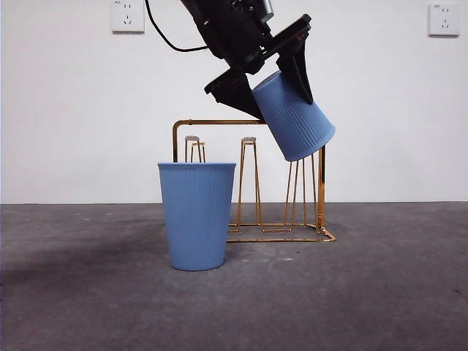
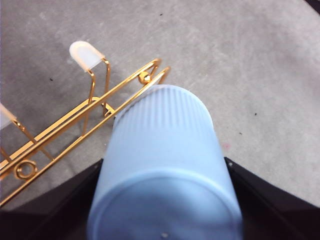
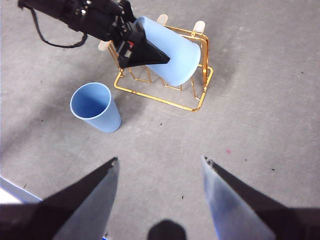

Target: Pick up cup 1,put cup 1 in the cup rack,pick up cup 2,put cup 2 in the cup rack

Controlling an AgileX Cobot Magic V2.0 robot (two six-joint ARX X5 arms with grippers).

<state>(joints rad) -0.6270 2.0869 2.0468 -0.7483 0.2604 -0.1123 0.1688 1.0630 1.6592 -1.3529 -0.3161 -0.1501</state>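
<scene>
A: Item one, held cup (image 1: 295, 117): pale blue, ribbed; tipped mouth-down at a slant, above the right end of the cup rack (image 1: 252, 183); its rim hangs just above the pegs there, and whether it touches one cannot be told.

B: Holder: left gripper (image 1: 274, 69), black, reaching in from the top of the front view; jaws clamped on the cup's base end, one on each side; the left wrist view shows the cup (image 2: 165, 170) filling the space between them, the gold wire of the rack (image 2: 95, 107) beyond its mouth.

A: Item two, cup rack: gold wire, rectangular arched frame, several narrow upright pegs, some with pale caps; standing on the grey table (image 1: 380, 292); no cup seated on it.

B: Item three, second cup (image 1: 197, 216): same blue, upright, mouth up, on the table in front of the rack's left end, near it but apart in the right wrist view.

A: Item four, right gripper (image 3: 160, 200): high above the table, well apart from rack and cups; jaws spread wide, holding nothing.

B: Backdrop: white wall (image 1: 380, 110); two sockets (image 1: 128, 14) near its top.
</scene>
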